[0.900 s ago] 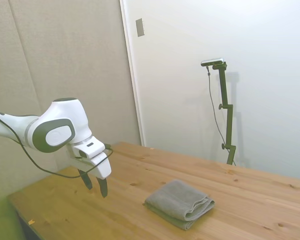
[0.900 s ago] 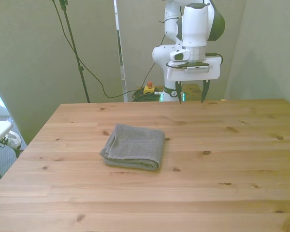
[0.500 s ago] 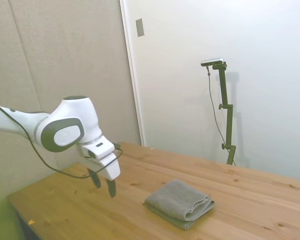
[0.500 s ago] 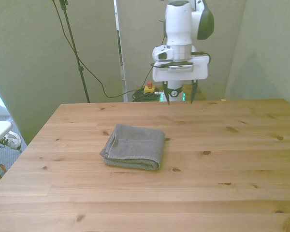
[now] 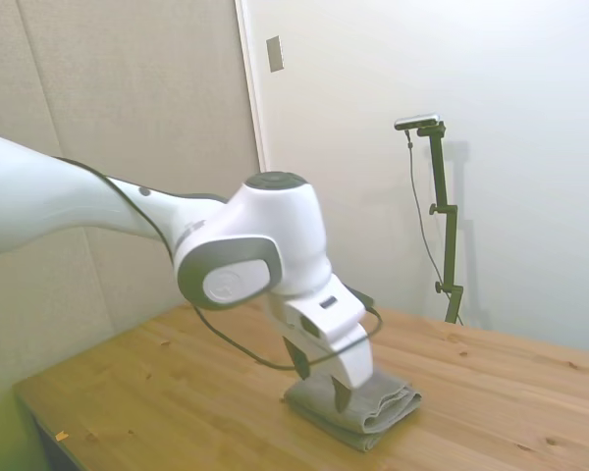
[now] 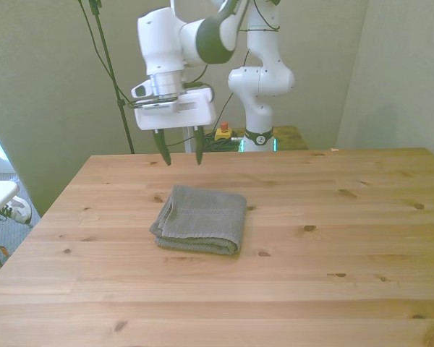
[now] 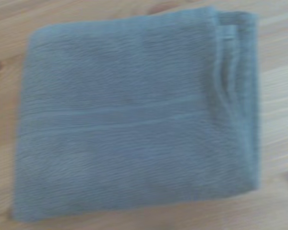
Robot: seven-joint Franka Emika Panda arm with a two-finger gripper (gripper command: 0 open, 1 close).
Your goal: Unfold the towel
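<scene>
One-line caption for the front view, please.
Open gripper poised above the table, behind the folded grey towel.
</scene>
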